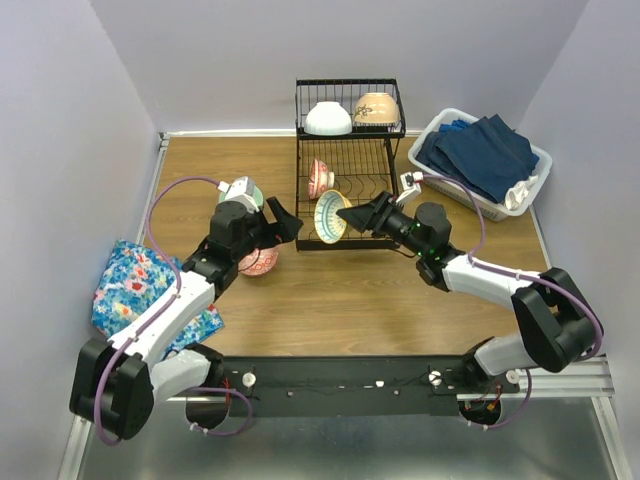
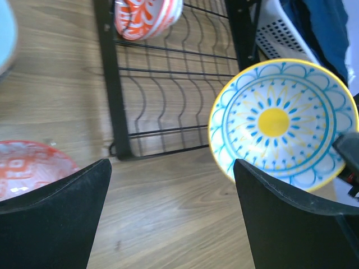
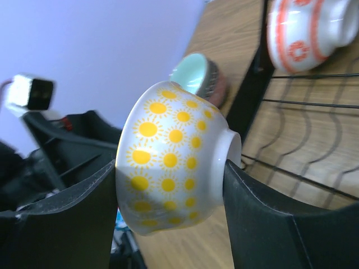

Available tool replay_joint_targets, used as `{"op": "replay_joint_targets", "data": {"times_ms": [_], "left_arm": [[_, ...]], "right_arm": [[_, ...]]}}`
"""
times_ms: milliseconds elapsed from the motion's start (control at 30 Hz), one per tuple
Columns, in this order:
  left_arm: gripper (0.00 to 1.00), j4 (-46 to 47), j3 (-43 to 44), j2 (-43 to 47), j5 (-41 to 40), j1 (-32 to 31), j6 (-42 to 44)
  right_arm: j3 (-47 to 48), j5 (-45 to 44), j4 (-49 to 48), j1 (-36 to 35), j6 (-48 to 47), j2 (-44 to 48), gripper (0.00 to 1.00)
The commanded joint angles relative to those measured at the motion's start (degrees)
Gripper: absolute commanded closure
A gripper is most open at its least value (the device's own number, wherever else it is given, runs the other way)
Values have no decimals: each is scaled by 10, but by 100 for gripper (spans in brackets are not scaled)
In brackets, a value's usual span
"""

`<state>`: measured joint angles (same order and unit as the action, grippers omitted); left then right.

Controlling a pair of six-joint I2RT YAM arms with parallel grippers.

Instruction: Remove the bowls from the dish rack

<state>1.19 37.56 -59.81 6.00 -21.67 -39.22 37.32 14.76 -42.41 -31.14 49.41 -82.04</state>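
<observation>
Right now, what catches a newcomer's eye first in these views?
The yellow-sun bowl, clamped on its side in the right gripper at the near end of the black dish rack, its blue-and-yellow inside facing the open left gripper. Next, the white bowl and beige bowl on the rack's raised shelf, and the white basket of navy cloths at far right.

Pale lavender walls [image 1: 70,150] enclose a brown wooden table [image 1: 350,300].

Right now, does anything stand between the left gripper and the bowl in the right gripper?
Nothing visible does: only wooden tabletop shows between the open left gripper and the sun-patterned bowl, held by the right gripper.
</observation>
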Motion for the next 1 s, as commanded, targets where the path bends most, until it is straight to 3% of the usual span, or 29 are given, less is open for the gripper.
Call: {"op": "replay_joint_targets", "data": {"times_ms": [0,333,600,833,967], "left_arm": [[1,56,23,-40,1,-26,-68],[7,106,6,-72,23,-48,-132],[20,144,-6,-97,56,-61,-164],[51,163,-31,-93,62,-63,-183],[80,160,-39,-81,64,-63,-181]], "right_arm": [[-16,65,-120,-6,82,19,84],[-45,82,-191,-11,138,16,84],[-54,82,-210,-16,152,14,84],[-59,77,-210,-19,153,12,84],[-62,75,-206,-19,148,12,83]]}}
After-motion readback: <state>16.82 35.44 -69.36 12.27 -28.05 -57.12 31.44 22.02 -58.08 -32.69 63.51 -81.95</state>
